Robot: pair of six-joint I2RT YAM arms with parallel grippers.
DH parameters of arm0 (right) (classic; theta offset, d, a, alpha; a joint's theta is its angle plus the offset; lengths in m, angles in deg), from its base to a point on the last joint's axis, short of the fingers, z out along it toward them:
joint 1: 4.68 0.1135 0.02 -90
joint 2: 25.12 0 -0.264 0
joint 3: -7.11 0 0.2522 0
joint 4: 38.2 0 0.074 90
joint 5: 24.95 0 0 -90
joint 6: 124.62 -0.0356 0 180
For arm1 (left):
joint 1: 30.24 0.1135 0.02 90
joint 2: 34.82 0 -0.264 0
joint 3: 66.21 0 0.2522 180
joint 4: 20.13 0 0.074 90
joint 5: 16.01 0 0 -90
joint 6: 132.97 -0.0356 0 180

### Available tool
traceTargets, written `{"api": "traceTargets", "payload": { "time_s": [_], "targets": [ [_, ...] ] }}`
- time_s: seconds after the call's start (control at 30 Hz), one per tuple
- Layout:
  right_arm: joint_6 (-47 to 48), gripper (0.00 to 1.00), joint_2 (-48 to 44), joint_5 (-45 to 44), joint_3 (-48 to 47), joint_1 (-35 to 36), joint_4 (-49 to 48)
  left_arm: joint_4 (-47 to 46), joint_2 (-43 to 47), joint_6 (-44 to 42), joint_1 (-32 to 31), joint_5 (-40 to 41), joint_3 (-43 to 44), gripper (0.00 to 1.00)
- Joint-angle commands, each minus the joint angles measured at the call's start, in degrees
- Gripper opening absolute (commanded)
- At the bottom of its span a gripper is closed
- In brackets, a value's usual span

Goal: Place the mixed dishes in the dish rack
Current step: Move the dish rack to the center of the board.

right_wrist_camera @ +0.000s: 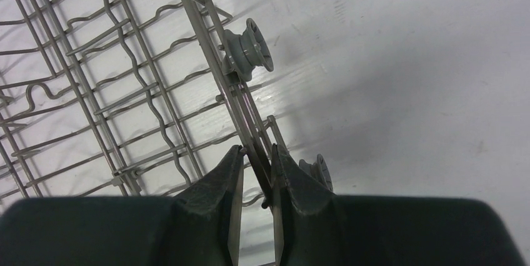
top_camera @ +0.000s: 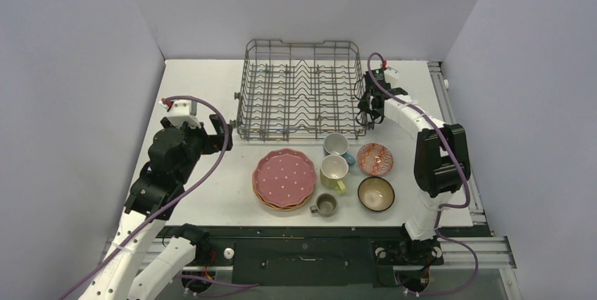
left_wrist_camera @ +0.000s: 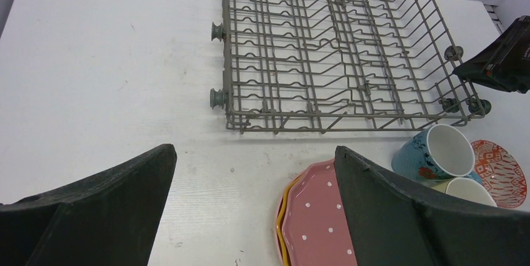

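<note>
Black right claw (right_wrist_camera: pixel 256 153): clamped shut on the rack (top_camera: pixel 296 131), at its right side wire.
Left claw (left_wrist_camera: pixel 255 151): spread wide, gripped nothing, hovered over the table.
Plates (top_camera: pixel 284 177), mugs (top_camera: pixel 335 170), bowls (top_camera: pixel 375 193): sat just before the rack.
Table (top_camera: pixel 204 194): white, lightly scuffed.
Walls (top_camera: pixel 70 67): plain pale grey.

table (top_camera: pixel 200 78): white, few small marks | walls (top_camera: pixel 303 4): plain grey, 9 through 12 to 3 o'clock | black plate (top_camera: pixel 303 261): 6 o'clock edge | metal rail (top_camera: pixel 441 82): 3 o'clock edge
</note>
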Motion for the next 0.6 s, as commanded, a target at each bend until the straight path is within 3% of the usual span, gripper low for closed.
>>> {"api": "traceTargets", "payload": {
  "time_s": [0.0, 0.33, 0.57],
  "targets": [
    [-0.69, 0.00, -3.17, -8.13, 0.94, -4.45, -2.90, -2.33, 0.04, 0.26, 0.42, -0.73, 1.85, 0.96],
    [9.29, 0.00, -1.74, -5.23, -0.63, -6.38, -1.93, -2.36, 0.15, 0.26, 0.42, -1.13, 1.88, 0.96],
    [14.45, 0.00, -0.58, -3.17, -0.60, -3.31, -2.82, -2.34, 0.17, 0.26, 0.42, -1.03, 1.88, 0.96]
  ]
}}
